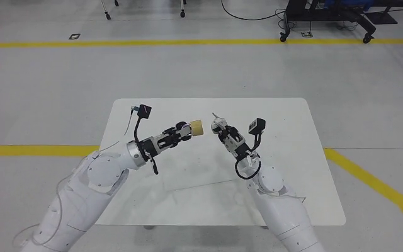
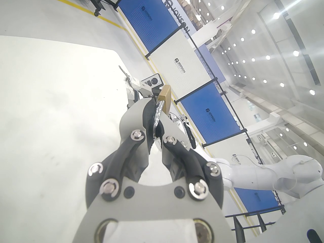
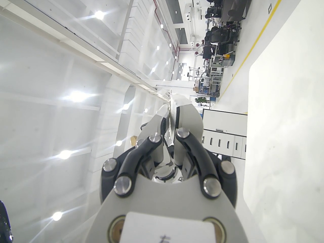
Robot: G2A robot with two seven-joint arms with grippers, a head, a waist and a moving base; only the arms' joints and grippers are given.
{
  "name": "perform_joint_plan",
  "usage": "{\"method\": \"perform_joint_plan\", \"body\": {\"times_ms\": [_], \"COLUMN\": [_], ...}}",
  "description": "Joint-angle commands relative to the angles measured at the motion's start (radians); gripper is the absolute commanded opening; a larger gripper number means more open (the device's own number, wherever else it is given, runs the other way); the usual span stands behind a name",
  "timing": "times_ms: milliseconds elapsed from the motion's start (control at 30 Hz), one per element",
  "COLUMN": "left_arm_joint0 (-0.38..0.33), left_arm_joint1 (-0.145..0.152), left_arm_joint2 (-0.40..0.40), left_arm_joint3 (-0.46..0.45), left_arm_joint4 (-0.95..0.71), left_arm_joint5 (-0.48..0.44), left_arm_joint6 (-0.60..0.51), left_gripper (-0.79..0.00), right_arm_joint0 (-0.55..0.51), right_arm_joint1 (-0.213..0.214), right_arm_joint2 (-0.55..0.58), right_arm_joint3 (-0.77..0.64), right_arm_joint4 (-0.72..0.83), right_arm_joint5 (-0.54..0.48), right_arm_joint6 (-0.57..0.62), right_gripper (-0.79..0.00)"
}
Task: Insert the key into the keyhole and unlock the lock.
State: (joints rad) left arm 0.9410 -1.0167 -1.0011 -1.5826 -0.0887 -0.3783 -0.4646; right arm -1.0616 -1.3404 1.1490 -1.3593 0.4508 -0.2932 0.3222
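Observation:
A brass padlock (image 1: 196,128) hangs in the air above the white table (image 1: 283,120), its body pointing toward the other arm. My left gripper (image 1: 183,131) is shut on its steel shackle (image 2: 157,112), with the brass body (image 2: 165,98) sticking out past the fingertips. My right gripper (image 1: 220,128) is shut on a thin silver key (image 3: 170,112), seen edge-on between the fingers. The key tip (image 1: 215,116) points up and away, a short gap to the right of the padlock. In the left wrist view the key (image 2: 124,73) and right gripper sit just behind the padlock.
The table's top (image 2: 50,97) lies below both arms with nothing else on it. Yellow floor lines (image 1: 189,43) run behind and beside the table. Blue and white partition panels (image 2: 157,26) and wheeled equipment (image 1: 327,19) stand far off.

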Motion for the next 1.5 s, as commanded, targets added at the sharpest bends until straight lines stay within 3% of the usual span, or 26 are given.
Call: {"method": "perform_joint_plan", "body": {"times_ms": [0,167,500,1033,1467], "left_arm_joint0": [0.103,0.16,0.136,0.135,0.108], "left_arm_joint1": [0.007,-0.001,-0.034,-0.049,-0.085], "left_arm_joint2": [-0.015,0.017,0.056,0.072,0.096], "left_arm_joint3": [-0.072,-0.153,-0.116,-0.107,-0.076], "left_arm_joint4": [0.145,0.291,0.457,0.519,0.572], "left_arm_joint5": [-0.021,-0.037,-0.065,-0.024,0.05], "left_arm_joint6": [0.083,0.166,0.331,0.341,0.39], "left_gripper": [-0.785,-0.785,-0.785,-0.785,-0.785], "right_arm_joint0": [-0.022,-0.069,-0.086,-0.099,-0.122], "right_arm_joint1": [0.001,0.005,0.007,0.007,0.014], "right_arm_joint2": [0.018,0.06,0.087,0.079,0.079], "right_arm_joint3": [-0.024,-0.065,-0.087,-0.112,-0.152], "right_arm_joint4": [0.022,0.086,0.134,0.135,0.152], "right_arm_joint5": [-0.02,-0.071,-0.048,-0.005,0.053], "right_arm_joint6": [-0.01,0.03,0.116,0.151,0.297], "right_gripper": [-0.785,-0.785,-0.785,-0.785,-0.785]}}
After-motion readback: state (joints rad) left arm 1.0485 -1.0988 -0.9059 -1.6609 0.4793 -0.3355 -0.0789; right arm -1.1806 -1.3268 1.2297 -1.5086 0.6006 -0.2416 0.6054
